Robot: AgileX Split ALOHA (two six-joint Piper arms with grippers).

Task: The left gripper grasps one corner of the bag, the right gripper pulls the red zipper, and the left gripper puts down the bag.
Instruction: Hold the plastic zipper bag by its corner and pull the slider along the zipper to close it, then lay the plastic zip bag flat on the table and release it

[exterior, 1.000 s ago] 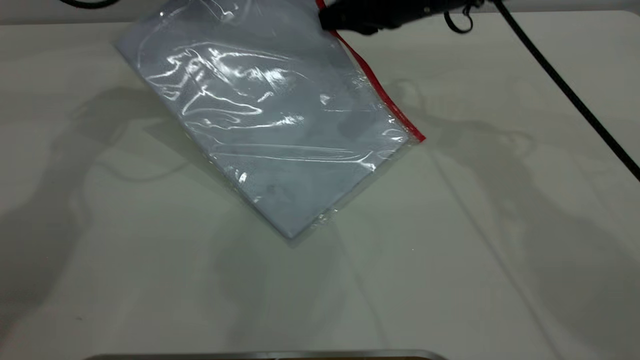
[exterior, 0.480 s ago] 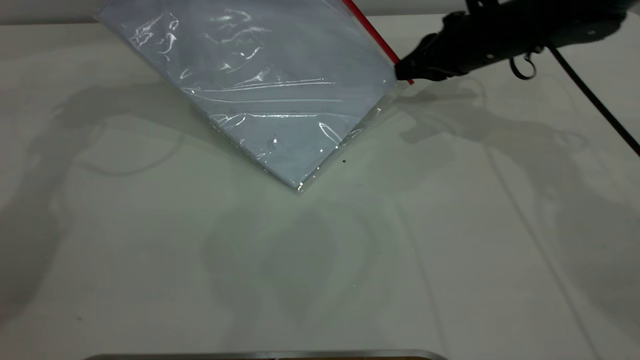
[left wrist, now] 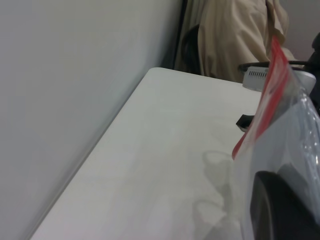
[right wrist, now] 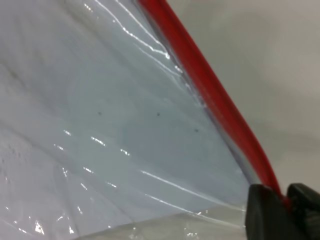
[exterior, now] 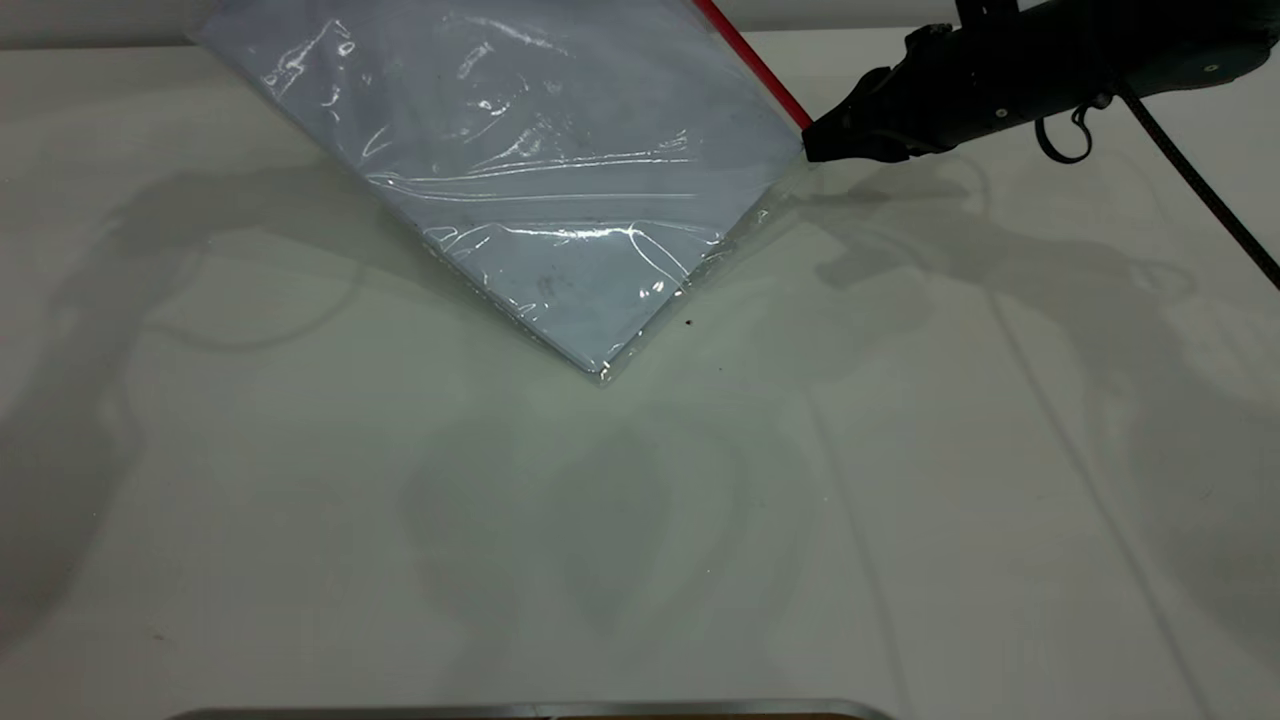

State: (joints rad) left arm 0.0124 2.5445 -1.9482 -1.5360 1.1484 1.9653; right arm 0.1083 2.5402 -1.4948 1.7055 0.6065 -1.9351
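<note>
The bag (exterior: pixel 540 150), clear plastic with pale blue-white sheets inside, hangs tilted with its lowest corner on the table (exterior: pixel 640 520). The red zipper (exterior: pixel 755 65) runs along its right edge. My right gripper (exterior: pixel 812 148) is shut on the zipper's lower end by the bag's right corner. In the right wrist view the red strip (right wrist: pixel 210 90) passes between its fingertips (right wrist: pixel 265 212). My left gripper is out of the exterior view. In the left wrist view one of its black jaws shows against the bag (left wrist: pixel 300 130), holding it up beside the zipper (left wrist: pixel 272 85).
The right arm's black cable (exterior: pixel 1200 190) crosses the table's right side. A metal edge (exterior: pixel 520 710) lies along the front. A small dark speck (exterior: pixel 688 322) sits near the bag's low corner. A wall (left wrist: pixel 75 100) and beige cloth (left wrist: pixel 235 35) stand beyond the table.
My right gripper has slid down the red zipper from its far upper part to the lower end. The bag has shifted up and back, and its low corner has moved farther from the front.
</note>
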